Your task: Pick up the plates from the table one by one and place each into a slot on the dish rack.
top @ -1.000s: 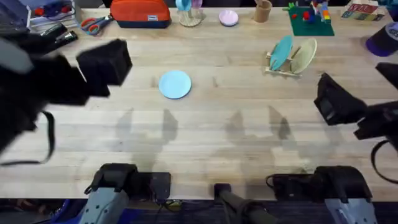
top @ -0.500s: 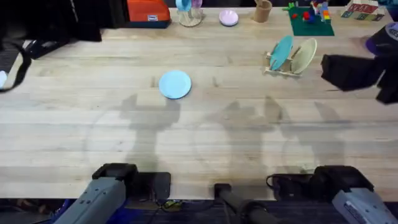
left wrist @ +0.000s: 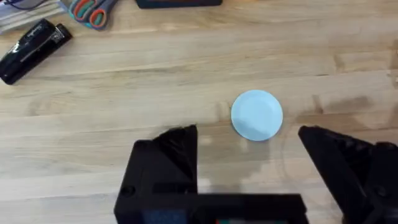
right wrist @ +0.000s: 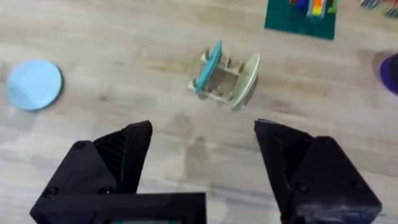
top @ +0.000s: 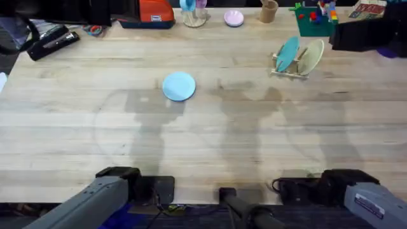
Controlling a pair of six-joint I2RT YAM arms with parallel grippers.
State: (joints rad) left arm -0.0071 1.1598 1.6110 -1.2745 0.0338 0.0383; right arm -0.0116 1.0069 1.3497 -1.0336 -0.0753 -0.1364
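I'm lining up my left gripper [left wrist: 249,155], jaws spread and empty, over the pale-blue plate [left wrist: 257,115], needing descent next.

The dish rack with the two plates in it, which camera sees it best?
The right wrist view: the dish rack sits near the middle, with the teal plate and cream plate standing apart in it. The overhead view shows the rack smaller, far off on the right side of the table.
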